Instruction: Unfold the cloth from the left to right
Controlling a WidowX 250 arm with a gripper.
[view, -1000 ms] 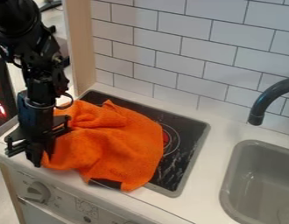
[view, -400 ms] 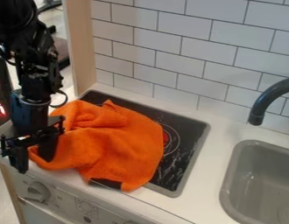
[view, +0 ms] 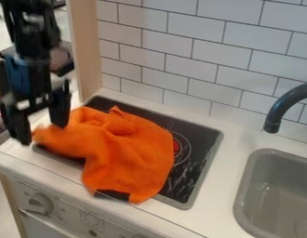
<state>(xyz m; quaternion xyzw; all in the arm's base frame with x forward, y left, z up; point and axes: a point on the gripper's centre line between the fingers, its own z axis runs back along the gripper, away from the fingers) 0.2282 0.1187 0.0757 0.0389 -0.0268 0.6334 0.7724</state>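
when set against a moment ago, find the gripper (view: pixel 42 134) higher in view, drawn away from the front edge of the counter (view: pixel 221 181), with fingers parted and pointing down. see the left part of the orange cloth (view: pixel 128 158) shifted as well: pulled in and back from the front, blurred as if in motion, baring a strip of the dark stove (view: pixel 196 169) at the front left. notice little change in the right part, draped over the stove. take this as more apt to bunch than to spread; judge the unfolding as barely begun, with the left end yet to be carried across to the right.

read the gripper as open, right at the left tip of the cloth; cannot tell of any fabric clinging to it. for the next move, pinch the top layer at that tip, lift, then carry toward the sink (view: pixel 243 186).

around the work, note the faucet (view: pixel 274 111) arching in at the right, the knob (view: pixel 39 203) below at the front, and the tiled wall (view: pixel 199 51) behind. allow for less room beside the wooden panel (view: pixel 89 51) at the back left. beware of grabbing both layers at once, and so dragging the whole cloth instead of opening the fold.
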